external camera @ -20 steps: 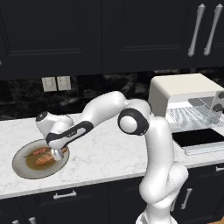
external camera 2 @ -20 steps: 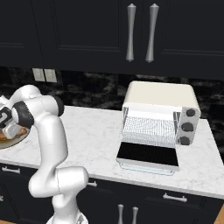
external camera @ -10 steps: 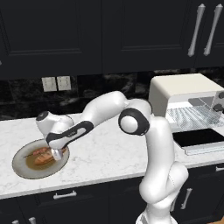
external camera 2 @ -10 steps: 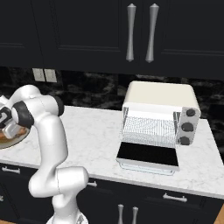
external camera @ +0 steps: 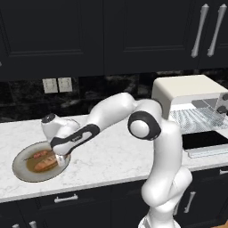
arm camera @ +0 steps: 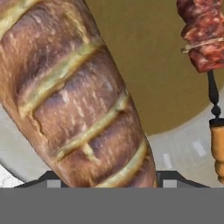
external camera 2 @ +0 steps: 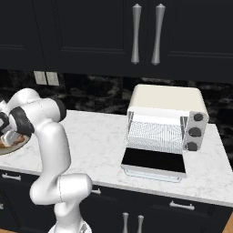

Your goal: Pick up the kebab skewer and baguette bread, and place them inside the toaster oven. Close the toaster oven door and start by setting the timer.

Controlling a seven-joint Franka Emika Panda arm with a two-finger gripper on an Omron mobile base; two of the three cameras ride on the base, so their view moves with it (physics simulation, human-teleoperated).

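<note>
1. Down on the plate (external camera: 18,165), left of the toaster oven (external camera 2: 166,120), the pincer (external camera: 59,160) straddles the baguette bread (arm camera: 78,100), jaws apparently clenched on the loaf.
2. Judged best: squeeze at mid-loaf, lift straight, and avoid nudging the kebab skewer (arm camera: 205,39).
3. Plate holds bread and skewer, side by side.
4. Oven holds nothing but its wire rack; the toaster oven door (external camera 2: 154,160) lies open on the desk (external camera 2: 104,136).

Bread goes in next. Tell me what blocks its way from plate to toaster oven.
Nothing visible does. The bread lies on the plate; bare counter runs to the toaster oven, whose door lies open.
</note>
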